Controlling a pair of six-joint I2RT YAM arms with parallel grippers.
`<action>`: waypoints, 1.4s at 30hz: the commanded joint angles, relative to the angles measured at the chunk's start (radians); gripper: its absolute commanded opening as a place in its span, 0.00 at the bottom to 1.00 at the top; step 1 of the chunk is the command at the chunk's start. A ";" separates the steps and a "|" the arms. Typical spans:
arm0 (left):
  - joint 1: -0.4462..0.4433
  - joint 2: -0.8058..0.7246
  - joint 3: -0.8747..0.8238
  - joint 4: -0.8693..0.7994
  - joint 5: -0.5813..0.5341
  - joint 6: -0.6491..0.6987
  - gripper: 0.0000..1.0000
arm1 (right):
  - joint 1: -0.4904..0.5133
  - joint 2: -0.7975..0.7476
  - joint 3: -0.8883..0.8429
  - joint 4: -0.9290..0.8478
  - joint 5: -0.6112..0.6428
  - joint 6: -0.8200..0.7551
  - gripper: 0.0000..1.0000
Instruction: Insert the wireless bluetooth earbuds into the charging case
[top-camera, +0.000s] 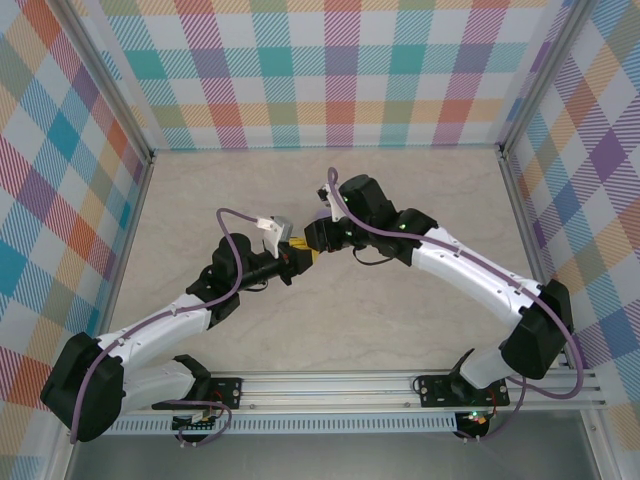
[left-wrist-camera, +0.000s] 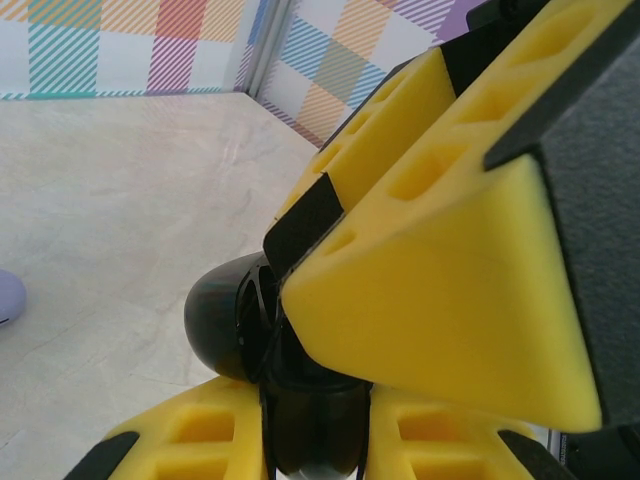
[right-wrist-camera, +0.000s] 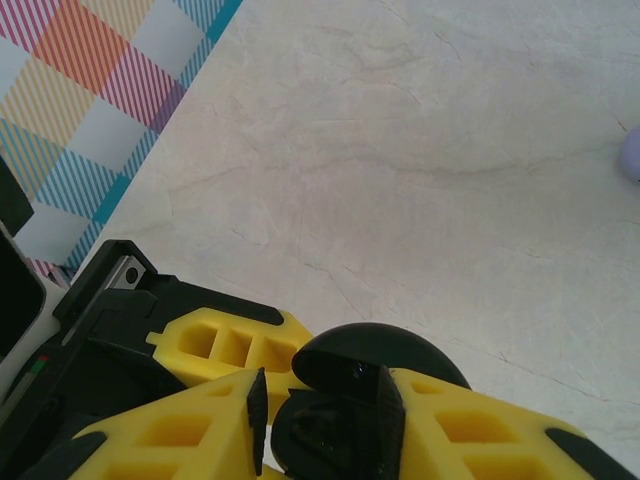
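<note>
The charging case is black and rounded, held off the table where my two arms meet mid-table. Its lid stands open. My left gripper is shut on the case's lower body, yellow fingers pressed on both sides. My right gripper comes from the opposite side and is open, its fingers straddling the case with a thin gap on the left. From above, the left gripper and right gripper are nose to nose. The earbuds are hidden; the case's inside is too dark to read.
A lavender rounded thing lies on the pale marble table, also at the right edge of the right wrist view as the lavender thing. Checked walls enclose the table on three sides.
</note>
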 joint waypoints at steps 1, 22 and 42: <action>-0.002 -0.028 0.022 0.045 0.022 0.030 0.09 | 0.007 -0.058 0.032 -0.018 0.020 -0.011 0.39; -0.003 -0.058 0.051 0.160 0.176 -0.037 0.08 | -0.255 -0.170 -0.129 -0.001 -0.218 -0.061 0.27; -0.020 0.006 0.085 0.221 0.285 -0.112 0.07 | -0.264 -0.139 -0.184 0.169 -0.458 -0.041 0.19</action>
